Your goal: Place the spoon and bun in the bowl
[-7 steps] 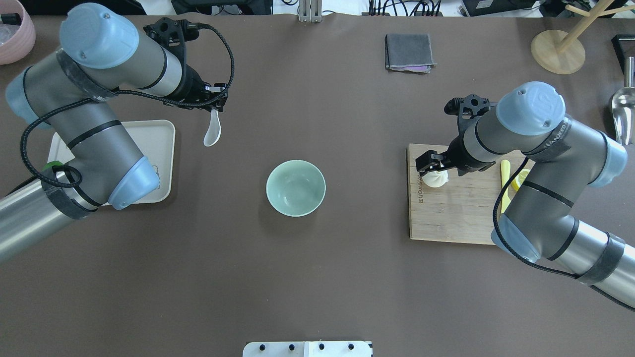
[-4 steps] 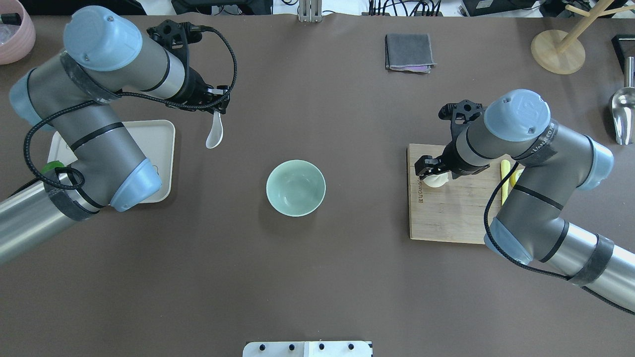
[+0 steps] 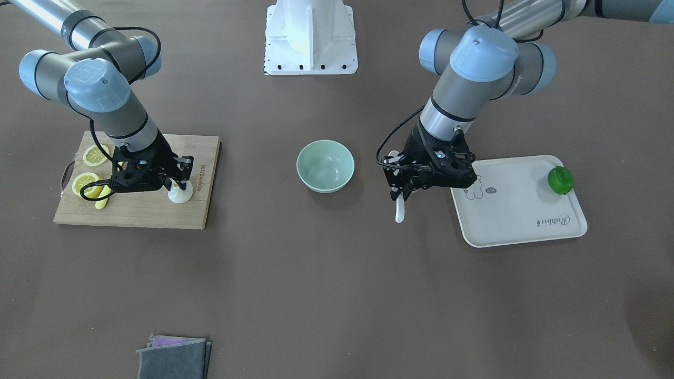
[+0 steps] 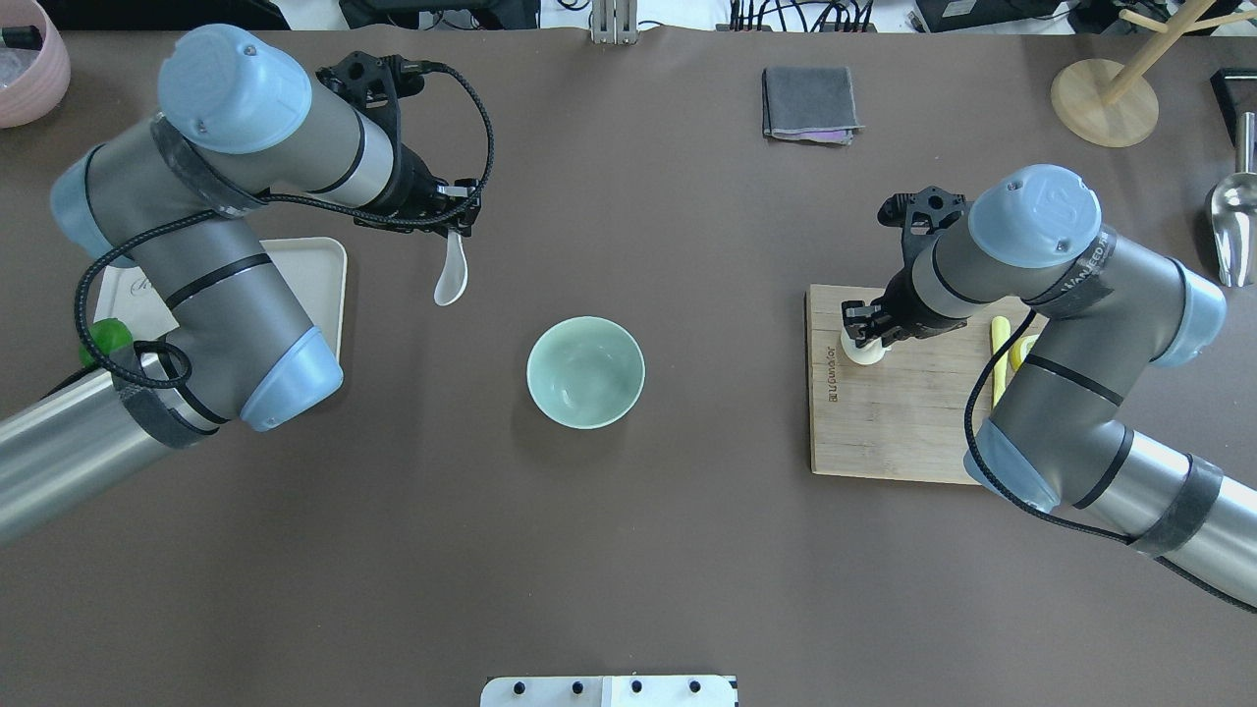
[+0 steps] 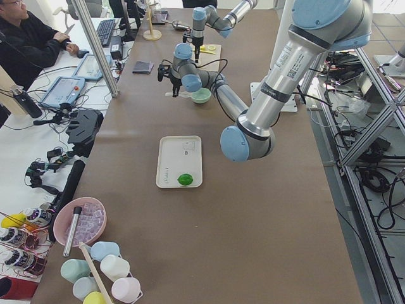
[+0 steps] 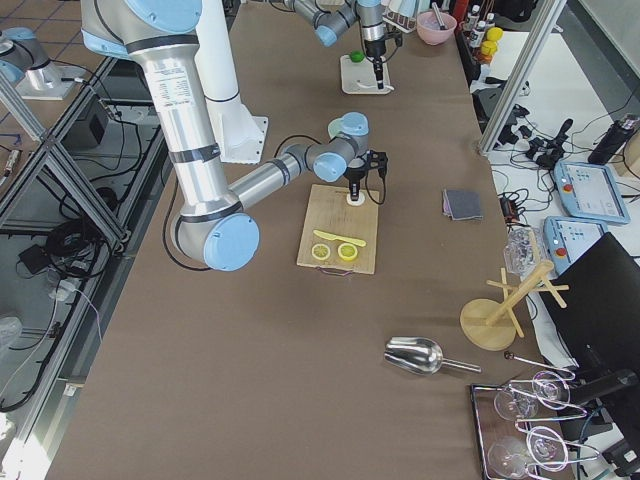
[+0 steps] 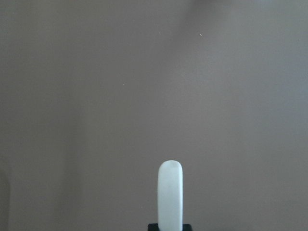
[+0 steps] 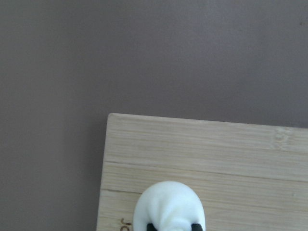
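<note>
The pale mint-green bowl (image 4: pixel 585 371) stands empty at the table's middle, also in the front view (image 3: pixel 325 166). My left gripper (image 4: pixel 462 218) is shut on the handle of the white spoon (image 4: pixel 451 280), which hangs above the table, behind and left of the bowl. The spoon also shows in the front view (image 3: pixel 399 208) and the left wrist view (image 7: pixel 170 195). My right gripper (image 4: pixel 863 334) is closing on the white bun (image 4: pixel 864 351) at the far left corner of the wooden cutting board (image 4: pixel 884 422). The right wrist view shows the bun (image 8: pixel 169 204) between the fingertips.
Lemon slices (image 3: pixel 85 181) and a yellow-green knife (image 4: pixel 1000 339) lie on the board. A cream tray (image 3: pixel 516 210) with a green lime (image 3: pixel 560 180) sits under my left arm. A grey cloth (image 4: pixel 810 103), a wooden stand (image 4: pixel 1105 103), a metal scoop (image 4: pixel 1232 221) and a pink bowl (image 4: pixel 29 69) line the far edge.
My left gripper has carried the spoon to the right, nearer the bowl. My right gripper's fingers have closed in on the bun.
</note>
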Robot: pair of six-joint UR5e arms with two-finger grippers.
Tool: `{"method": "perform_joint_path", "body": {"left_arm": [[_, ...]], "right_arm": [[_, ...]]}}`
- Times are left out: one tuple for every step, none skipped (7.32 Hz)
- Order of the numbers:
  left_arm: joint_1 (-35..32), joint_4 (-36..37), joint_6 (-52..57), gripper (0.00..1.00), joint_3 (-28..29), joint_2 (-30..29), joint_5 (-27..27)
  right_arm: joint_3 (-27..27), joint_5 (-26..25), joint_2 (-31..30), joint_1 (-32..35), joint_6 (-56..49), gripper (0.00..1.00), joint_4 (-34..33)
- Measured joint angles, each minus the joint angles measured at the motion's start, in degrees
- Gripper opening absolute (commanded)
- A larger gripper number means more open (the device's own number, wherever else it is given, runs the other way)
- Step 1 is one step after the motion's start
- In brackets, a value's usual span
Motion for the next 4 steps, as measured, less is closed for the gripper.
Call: {"method": "perform_joint_path", "body": {"left_arm": [[0.7,0.0,-1.6,0.0,0.3,-0.9,0.1],[1.6,0.1,-3.2,0.0,0.8,-2.1,0.3],[3.2,0.1,-4.9,0.0,1.5,-3.2,0.9],[5.5,0.0,-6.4,0.0,2.3,-4.4,3.0]], "right_arm": [[0.2,1.8,0.5,1.2,0.0,0.0,0.0],[0.7,3.4,1.1,2.4,0.1,0.0,-0.1],[1.6,4.2,1.4,3.1,0.1,0.0,-0.1],[2.6,4.5,1.6,3.4,0.2,0.0,-0.1]]}}
